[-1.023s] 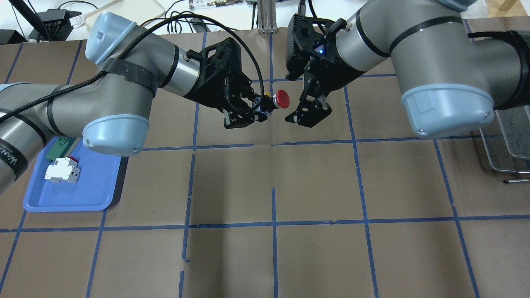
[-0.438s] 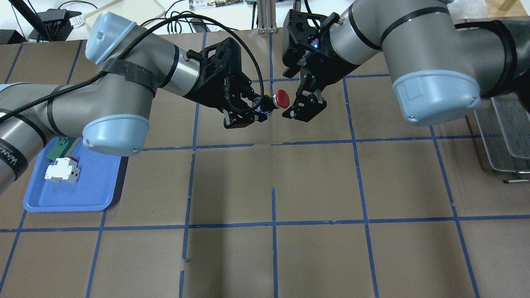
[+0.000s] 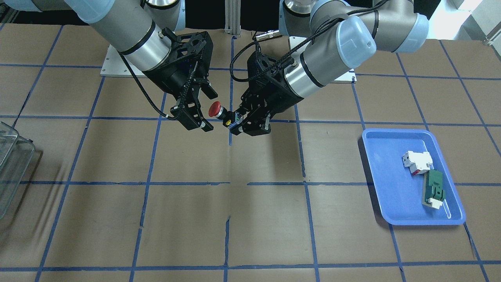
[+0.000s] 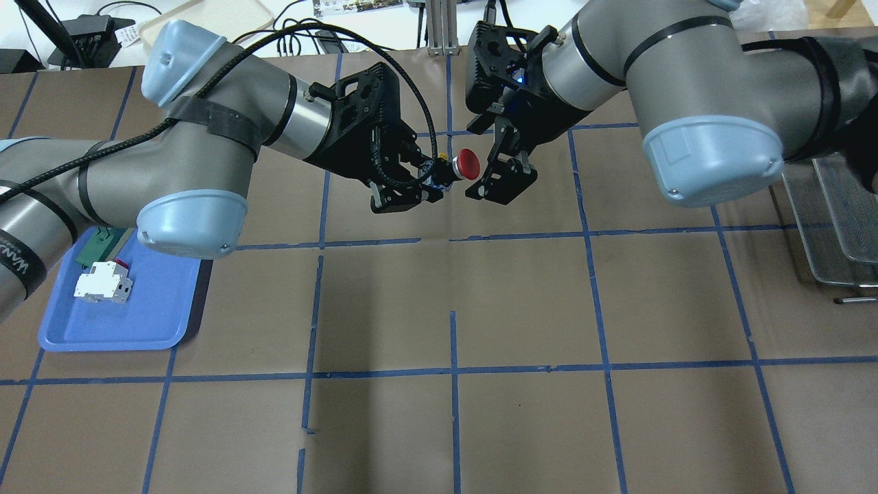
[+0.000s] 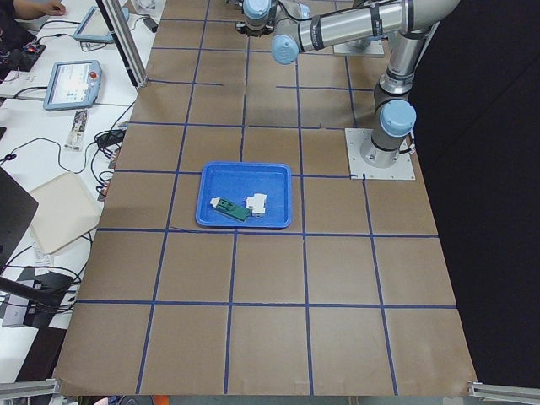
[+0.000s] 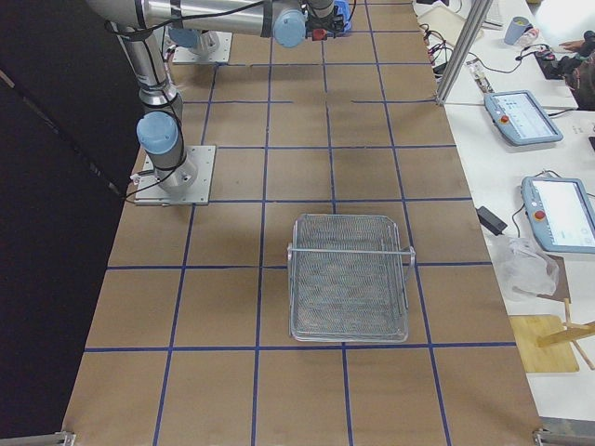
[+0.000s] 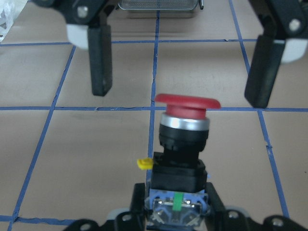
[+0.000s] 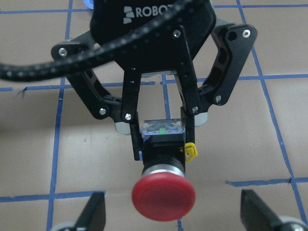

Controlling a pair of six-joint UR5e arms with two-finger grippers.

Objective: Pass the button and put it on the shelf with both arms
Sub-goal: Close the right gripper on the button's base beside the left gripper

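The button (image 4: pixel 468 163) has a red cap, a black body and a blue-marked rear block. My left gripper (image 4: pixel 426 184) is shut on its rear block and holds it tilted above the table, cap up and towards the right arm. It also shows in the front view (image 3: pixel 214 110), the left wrist view (image 7: pixel 185 127) and the right wrist view (image 8: pixel 163 192). My right gripper (image 4: pixel 488 171) is open, with one finger on each side of the red cap and apart from it. Its fingers (image 7: pixel 99 62) stand level with the cap in the left wrist view.
A blue tray (image 4: pixel 144 322) at the left arm's side holds a white-and-red block (image 4: pixel 103 281) and a green-and-white flat part (image 3: pixel 433 188). A wire mesh shelf basket (image 6: pixel 349 279) stands on the right arm's side (image 4: pixel 833 233). Brown paper with blue tape lines covers the table.
My right gripper has moved left towards the button, and its open fingers now flank the red cap. My left arm and the button have stayed still.
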